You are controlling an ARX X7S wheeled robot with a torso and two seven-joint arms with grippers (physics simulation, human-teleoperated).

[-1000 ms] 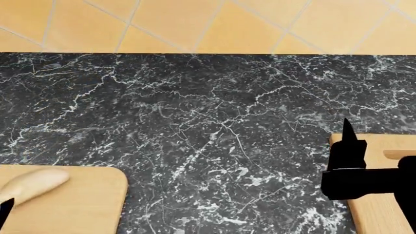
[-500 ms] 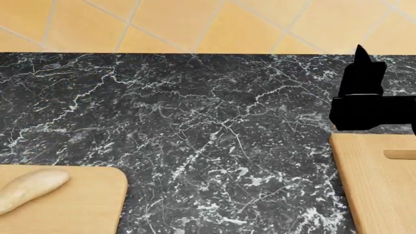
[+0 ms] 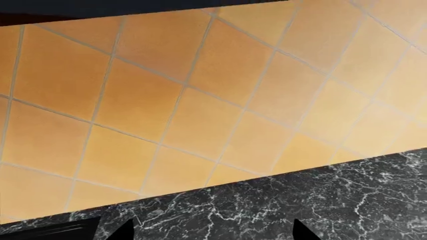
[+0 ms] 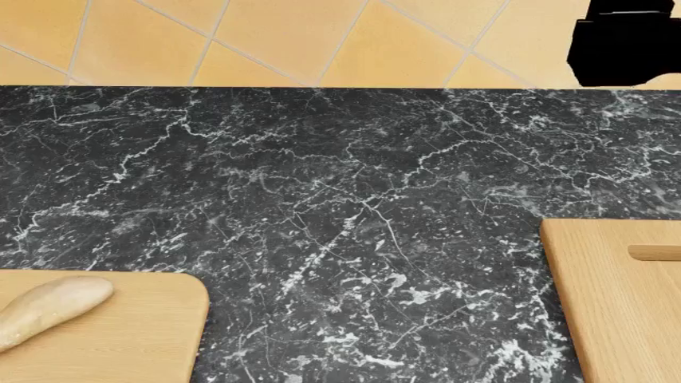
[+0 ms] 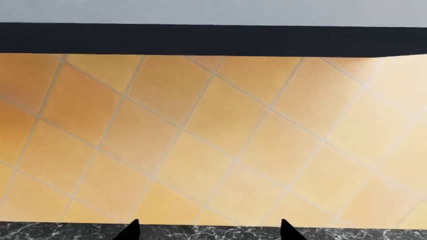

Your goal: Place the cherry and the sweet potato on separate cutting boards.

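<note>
In the left wrist view we saw mostly the orange tiled wall beyond the far edge of the black marble counter. Two dark fingertips of the left gripper stood at the edge of the picture, spread apart, with only bare marble between them and nothing held. A dark band ran along the top of the tiles.

In the head view the counter filled the middle. The sweet potato lay on the left cutting board, near that board's far edge, its thicker end pointing toward the middle of the counter. The right cutting board lay well apart from it, with its slot handle near the far end, and the part of it we could see was bare. We could not find the cherry in any view. The black body of the right arm showed over the tiles, away from both boards; its fingers were not visible there.

In the right wrist view the right gripper showed two dark fingertips, also spread apart and holding nothing. Behind them were a thin strip of marble and the tiled wall, and above it the dark underside and grey front of a wall cabinet.
</note>
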